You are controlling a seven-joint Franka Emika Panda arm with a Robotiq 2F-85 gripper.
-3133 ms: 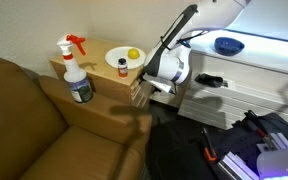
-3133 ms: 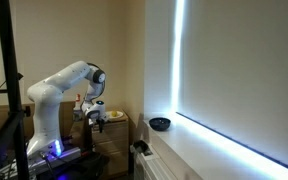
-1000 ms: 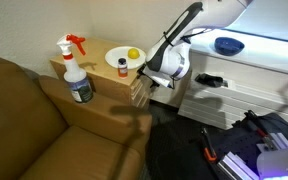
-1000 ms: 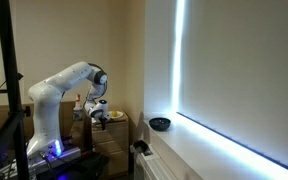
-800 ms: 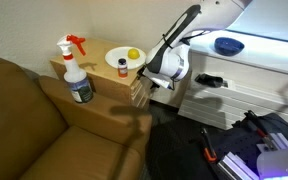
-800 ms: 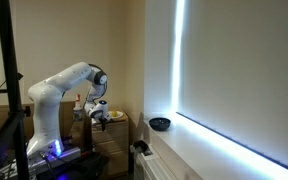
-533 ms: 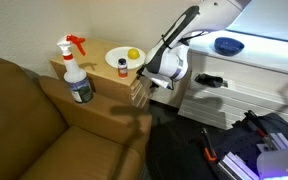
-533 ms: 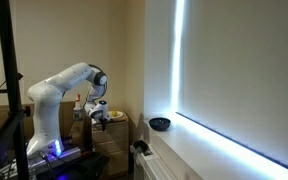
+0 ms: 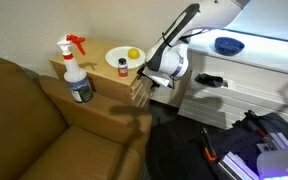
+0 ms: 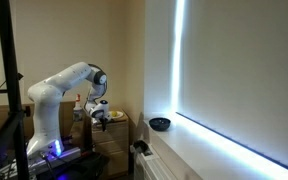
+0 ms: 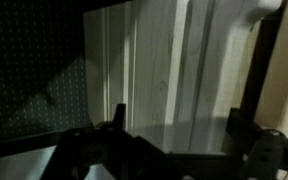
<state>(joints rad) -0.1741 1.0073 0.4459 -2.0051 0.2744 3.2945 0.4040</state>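
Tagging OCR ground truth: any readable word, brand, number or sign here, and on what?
No text can be read in any view.
Spray bottle: it carries a dark label, too small and blurred to read.
Wrist view: no lettering shows.

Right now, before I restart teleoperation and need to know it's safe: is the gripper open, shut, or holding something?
Gripper: open, jaws wide apart, holding nothing, beside the light wooden side table.

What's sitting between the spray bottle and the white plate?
Nothing: in an exterior view, only the couch armrest's edge and bare tabletop separate the spray bottle from the white plate.
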